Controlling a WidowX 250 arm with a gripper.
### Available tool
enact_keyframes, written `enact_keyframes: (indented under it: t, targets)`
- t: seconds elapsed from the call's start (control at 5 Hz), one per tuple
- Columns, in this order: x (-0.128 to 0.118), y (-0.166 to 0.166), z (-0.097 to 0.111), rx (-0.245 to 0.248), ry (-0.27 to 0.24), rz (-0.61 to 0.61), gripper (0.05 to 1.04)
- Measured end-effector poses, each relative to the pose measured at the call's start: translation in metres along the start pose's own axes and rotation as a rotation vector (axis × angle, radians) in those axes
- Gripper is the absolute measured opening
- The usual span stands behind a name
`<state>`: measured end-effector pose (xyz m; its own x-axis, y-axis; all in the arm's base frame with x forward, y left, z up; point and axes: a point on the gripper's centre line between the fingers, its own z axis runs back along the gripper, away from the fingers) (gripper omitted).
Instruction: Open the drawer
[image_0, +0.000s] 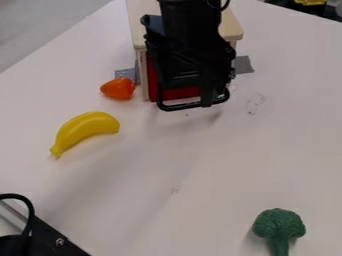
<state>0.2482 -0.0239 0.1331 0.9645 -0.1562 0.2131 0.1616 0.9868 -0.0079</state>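
In the camera view, look directly behind the gripper (202, 100) for the red drawer (151, 80), set in the front of the light wooden cabinet (138, 25) and apparently shut. Partly hidden by the gripper, with the long axis of the red face running crosswise. On the near side of that face, roughly centred on it rather than out at one flank; whether touching, impossible to tell. No telling either whether open, closed or hooked on a handle. Probably best to catch the drawer first, then pull straight out over the desk (200, 165), away from the cabinet. Beside the cabinet, an orange toy vegetable (117, 89); nearer the camera, a yellow toy banana (85, 130); well apart, at lower right, toy broccoli (278, 224).
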Motion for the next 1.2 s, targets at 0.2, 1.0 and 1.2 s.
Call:
enact_keyframes:
  t: [0.2,1.0,1.2]
  targets:
    - [-0.003,0.000,-0.004,-0.001,0.018,0.002,1.000]
    - [0.050,0.017,-0.058,0.106,0.093,0.153,0.999]
    - [0.057,0.020,-0.069,0.116,0.124,0.144,1.000]
